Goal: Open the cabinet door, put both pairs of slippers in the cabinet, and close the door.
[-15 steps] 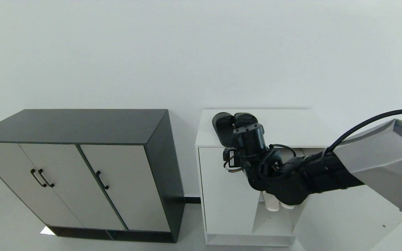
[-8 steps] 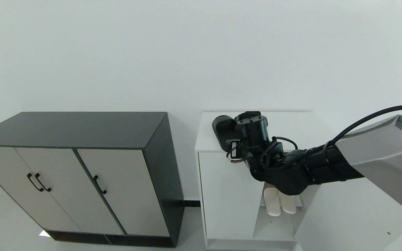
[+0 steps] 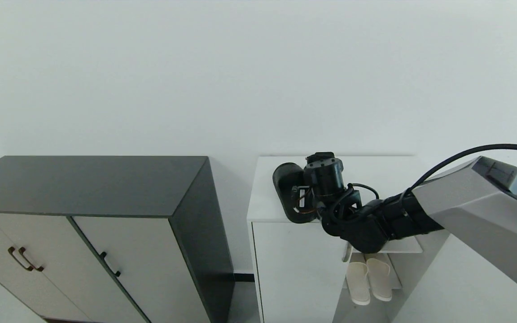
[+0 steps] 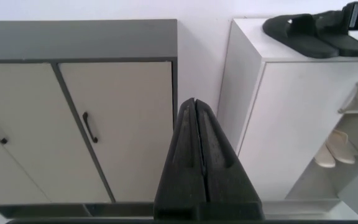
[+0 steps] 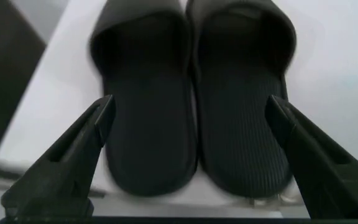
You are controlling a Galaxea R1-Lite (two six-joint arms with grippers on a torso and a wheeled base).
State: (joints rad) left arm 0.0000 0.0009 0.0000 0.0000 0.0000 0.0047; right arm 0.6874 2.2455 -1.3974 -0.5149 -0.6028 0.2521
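Note:
A pair of black slippers lies side by side on top of the white cabinet, near its left front corner. My right gripper hovers open just above them, one finger over the outer edge of each slipper. The cabinet's door stands swung open at the right. A pair of white slippers rests on a lower shelf inside, also seen from the left wrist as the white slippers. My left gripper is shut on nothing, held low and well back from both cabinets.
A dark cabinet with pale doors and black handles stands to the left of the white one, with a narrow gap between them. A plain wall runs behind both. An upper shelf sits above the white slippers.
The head camera has tilted, so the whole scene sits lower. My right gripper moved level to over the black slippers on top.

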